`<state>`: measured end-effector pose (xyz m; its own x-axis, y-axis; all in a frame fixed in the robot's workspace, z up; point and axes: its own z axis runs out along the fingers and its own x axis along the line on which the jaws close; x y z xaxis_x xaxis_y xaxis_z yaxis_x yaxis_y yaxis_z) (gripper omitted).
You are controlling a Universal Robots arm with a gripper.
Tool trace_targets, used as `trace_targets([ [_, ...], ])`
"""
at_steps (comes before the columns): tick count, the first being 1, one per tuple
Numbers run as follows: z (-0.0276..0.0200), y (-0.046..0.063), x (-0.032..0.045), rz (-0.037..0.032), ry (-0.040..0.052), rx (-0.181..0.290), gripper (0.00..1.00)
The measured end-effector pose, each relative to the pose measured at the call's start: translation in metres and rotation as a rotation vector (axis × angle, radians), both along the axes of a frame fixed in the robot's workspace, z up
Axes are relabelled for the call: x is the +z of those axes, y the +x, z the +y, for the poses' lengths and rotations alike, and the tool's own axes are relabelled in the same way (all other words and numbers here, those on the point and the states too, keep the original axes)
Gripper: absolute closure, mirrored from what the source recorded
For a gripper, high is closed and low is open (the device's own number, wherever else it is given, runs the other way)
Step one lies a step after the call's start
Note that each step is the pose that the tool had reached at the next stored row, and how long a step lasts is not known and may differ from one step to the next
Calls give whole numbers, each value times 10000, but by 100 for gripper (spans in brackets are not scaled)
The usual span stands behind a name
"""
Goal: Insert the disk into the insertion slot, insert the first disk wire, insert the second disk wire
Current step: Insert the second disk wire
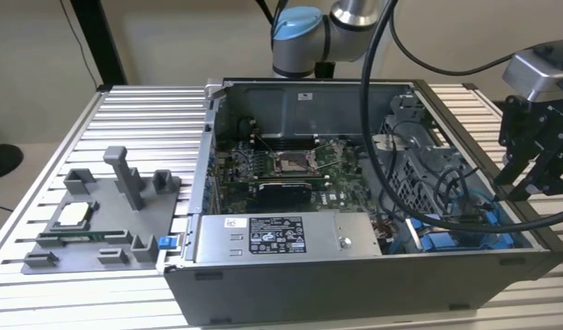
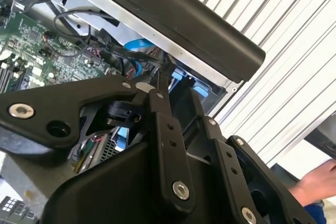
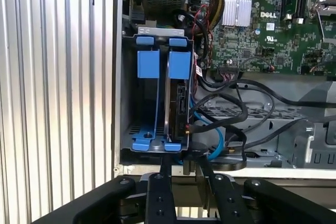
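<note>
Note the gripper (image 3: 184, 157) low at a corner of the open computer case (image 1: 355, 289), pinched nearly closed on what looks like a black wire connector (image 3: 190, 151). Note the disk (image 3: 176, 106) already in the insertion slot (image 3: 127, 103), standing on edge, blue carrier tab (image 3: 179, 65) level with the neighbouring blue rail (image 3: 147, 69). Judging from that: disk step done, a wire in hand. Connector just beside the disk's near end; cannot tell whether touching.

To seat it well:
- Keep the connector square to the disk's port and push straight along the slot's long axis, no twist.
- Watch the light-blue data cable (image 3: 215, 137) and the black cable loops (image 3: 236, 111) crowding the same gap; likely to snag or nudge the plug off line.
- Go slow over the last stretch. Expect a keyed fit, stiff one way only.

Materials:
- Dull grey sheet steel for the case, perforated in places.
- Glossy moulded blue plastic on rails and tabs, springy by the look.
- Green motherboard (image 1: 281, 165) with a finned silver heatsink (image 3: 237, 11).
- Rubbery round cables, limp but holding their curl.
- Matte black linkage on the gripper, with bright screw heads.
- Ribbed aluminium table (image 1: 144, 117) under it all.
- Grey labelled power-supply box (image 1: 281, 237) inside the case.

Also a person's hand (image 2: 315, 187) at the edge in the second wrist view.
</note>
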<state>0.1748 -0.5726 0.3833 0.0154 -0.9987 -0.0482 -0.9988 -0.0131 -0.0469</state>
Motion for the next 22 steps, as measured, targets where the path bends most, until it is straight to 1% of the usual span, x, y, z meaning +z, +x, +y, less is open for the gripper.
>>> trace_targets([
  [2, -13, 0, 0, -1, 93, -1, 0],
  [4, -28, 1, 0, 0, 232, -1, 0],
  [8, -48, 2, -1, 0, 418, -2, 0],
  [13, -50, 3, 0, 0, 447, -1, 0],
  [15, -68, 7, -1, 9, 451, -2, 0],
  [18, -117, 15, -2, 26, 471, -3, 0],
  [20, -140, 17, -3, 28, 514, -3, 0],
  [22, -162, 19, -6, 28, 603, -2, 0],
])
